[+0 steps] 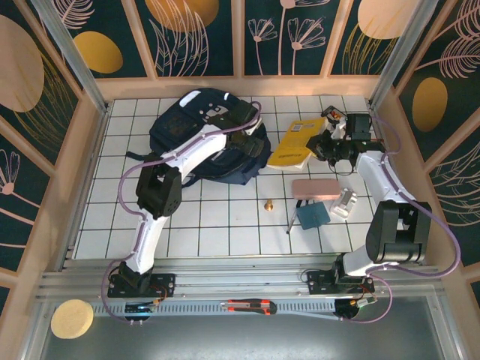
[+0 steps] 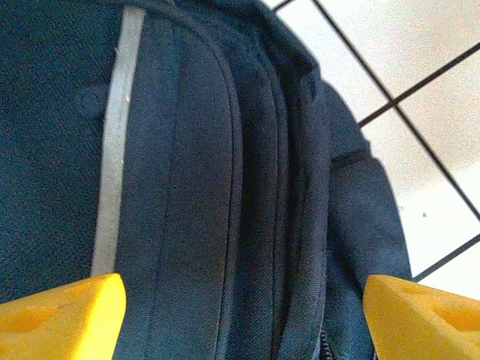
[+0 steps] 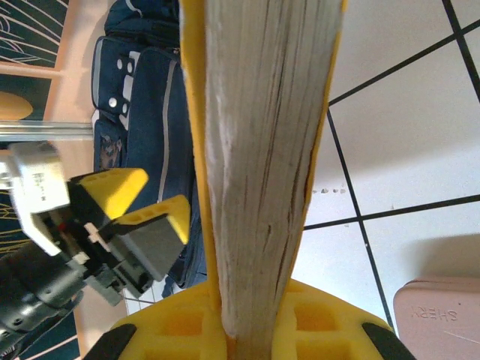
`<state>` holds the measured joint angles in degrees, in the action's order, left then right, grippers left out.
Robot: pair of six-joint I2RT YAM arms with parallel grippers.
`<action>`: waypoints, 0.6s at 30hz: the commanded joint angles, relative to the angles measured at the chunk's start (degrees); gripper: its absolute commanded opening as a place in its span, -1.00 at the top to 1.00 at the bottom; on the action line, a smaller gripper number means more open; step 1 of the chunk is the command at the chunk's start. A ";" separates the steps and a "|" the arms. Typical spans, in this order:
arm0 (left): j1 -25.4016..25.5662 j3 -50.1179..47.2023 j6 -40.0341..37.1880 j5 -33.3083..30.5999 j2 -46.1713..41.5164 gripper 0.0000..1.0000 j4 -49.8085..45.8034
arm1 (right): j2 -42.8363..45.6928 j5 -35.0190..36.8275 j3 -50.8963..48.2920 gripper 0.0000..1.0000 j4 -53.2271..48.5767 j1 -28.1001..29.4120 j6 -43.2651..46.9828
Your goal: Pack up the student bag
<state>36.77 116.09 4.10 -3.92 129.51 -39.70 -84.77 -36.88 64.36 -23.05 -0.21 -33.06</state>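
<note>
Okay, top view first. The student bag [image 1: 176, 127] lies flat at the far left-centre of the tiled table [image 1: 225, 217]. The left gripper [image 1: 240, 120] is over the bag's right end. The right gripper [image 1: 328, 144] pinches the right edge of a yellow book [image 1: 296, 139] just right of the bag, with a narrow strip of tile between them. So the bag lies to the left of the held book, and the left arm is the one at the bag.

Left wrist: left gripper [image 2: 240, 311] jaws wide, nothing between them, straddling the bag [image 2: 187, 187] from close above. The seam and zip lines run away from the camera, roughly crosswise to the jaw gap. Can't tell if the fingertips touch fabric, or if any compartment is unzipped.

Right wrist: right gripper [image 3: 247, 326] clamped on the book [image 3: 262, 165], which stands on edge, page block to the camera, long axis pointing away from the hand. Bag [image 3: 150, 97] sits beyond and left of it, left gripper [image 3: 139, 202] in front of the bag.

Likely step: book goes left into the bag. That depends on the left hand getting a mouth open first.
</note>
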 commanded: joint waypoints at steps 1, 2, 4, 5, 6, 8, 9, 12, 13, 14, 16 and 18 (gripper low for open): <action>0.36 3.13 -0.34 -0.84 3.01 -0.57 -3.18 | 2.64 -0.69 0.76 1.00 1.03 -0.40 0.98; 0.32 3.92 -0.05 -1.31 3.77 -0.51 -3.27 | 2.64 -0.69 0.93 1.00 0.89 -0.37 0.98; 0.34 5.61 0.29 -1.39 5.35 -0.35 -3.45 | 2.59 -0.66 1.23 1.00 0.80 -0.33 0.94; 0.32 6.33 0.75 -1.77 6.02 -0.21 -3.54 | 2.60 -0.56 1.34 1.00 0.64 -0.33 0.98; 0.39 7.03 0.95 -1.71 6.55 -0.15 -3.58 | 2.63 -0.60 1.38 1.00 0.63 -0.40 0.99; 0.36 7.87 1.29 -1.38 7.48 0.10 -3.63 | 2.68 -0.58 1.56 1.00 0.48 -0.36 0.98; 0.34 8.08 1.43 -1.31 7.89 0.22 -3.71 | 2.72 -0.55 1.65 1.00 0.46 -0.40 0.97; 0.29 7.92 1.47 -0.54 8.19 0.64 -3.80 | 2.77 -0.38 1.82 1.00 0.13 -0.34 1.07; 0.23 7.92 1.58 -0.09 8.08 0.85 -3.89 | 2.85 -0.38 1.82 1.00 0.11 -0.40 1.08; 0.26 7.77 1.68 0.09 7.65 1.00 -3.89 | 2.92 -0.45 1.66 1.00 0.18 -0.35 1.02; 0.15 7.74 2.00 0.47 6.52 1.00 -4.00 | 3.12 -0.60 1.18 1.00 0.78 -0.36 0.68; 0.14 8.13 2.64 -0.09 4.75 1.00 -4.49 | 3.52 -0.90 0.57 1.00 1.83 -0.19 0.20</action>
<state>37.34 122.48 5.67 -3.49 136.33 -42.30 -84.62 -36.88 64.36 -24.01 -0.23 -33.12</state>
